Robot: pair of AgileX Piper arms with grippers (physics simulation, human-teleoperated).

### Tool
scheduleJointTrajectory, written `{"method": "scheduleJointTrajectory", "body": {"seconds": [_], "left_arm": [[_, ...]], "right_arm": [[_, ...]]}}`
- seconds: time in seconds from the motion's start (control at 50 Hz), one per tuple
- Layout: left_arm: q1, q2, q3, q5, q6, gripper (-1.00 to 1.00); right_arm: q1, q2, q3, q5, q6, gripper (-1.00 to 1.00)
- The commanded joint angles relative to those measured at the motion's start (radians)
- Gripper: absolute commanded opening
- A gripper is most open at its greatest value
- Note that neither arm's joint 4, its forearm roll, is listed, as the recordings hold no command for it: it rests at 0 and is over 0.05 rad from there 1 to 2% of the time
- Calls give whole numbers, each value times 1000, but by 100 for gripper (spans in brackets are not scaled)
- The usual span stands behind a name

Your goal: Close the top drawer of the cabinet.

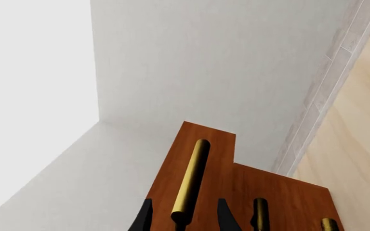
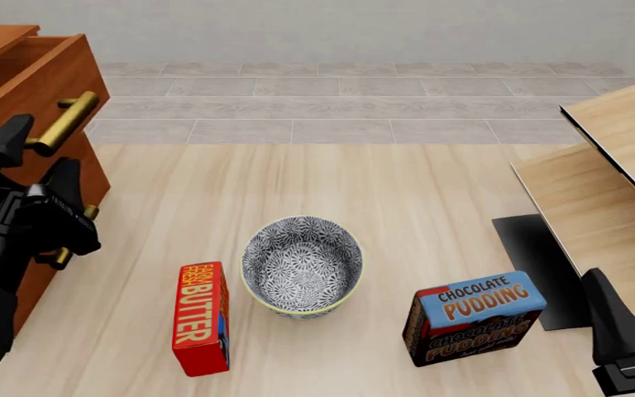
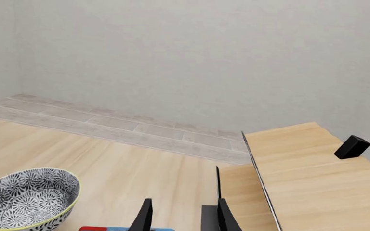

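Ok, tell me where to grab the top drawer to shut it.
Grip the brass bar handle on the top drawer, coming straight at the drawer front. It stands off the wood, and the left gripper already straddles its end with open jaws.

simulated home kitchen | butter box (image 2: pixel 202 328), pudding box (image 2: pixel 475 318), patterned bowl (image 2: pixel 301 266), wooden cabinet (image 2: pixel 31 99)

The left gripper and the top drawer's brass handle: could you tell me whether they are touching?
Cannot tell. In the left wrist view the left gripper straddles the top drawer handle, but neither view shows contact or gap plainly.
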Motion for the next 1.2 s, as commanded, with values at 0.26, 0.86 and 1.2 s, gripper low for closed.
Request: {"method": "scheduleJointTrajectory", "body": {"seconds": [0.26, 0.86, 1.2], "left_arm": [[73, 10, 5, 0, -23, 100], [142, 51, -17, 0, -37, 100], [181, 67, -30, 0, -39, 100]], "right_arm": [[0, 0, 0, -5, -3, 100], [-3, 0, 0, -11, -3, 100], [-2, 0, 0, -12, -3, 100]]}}
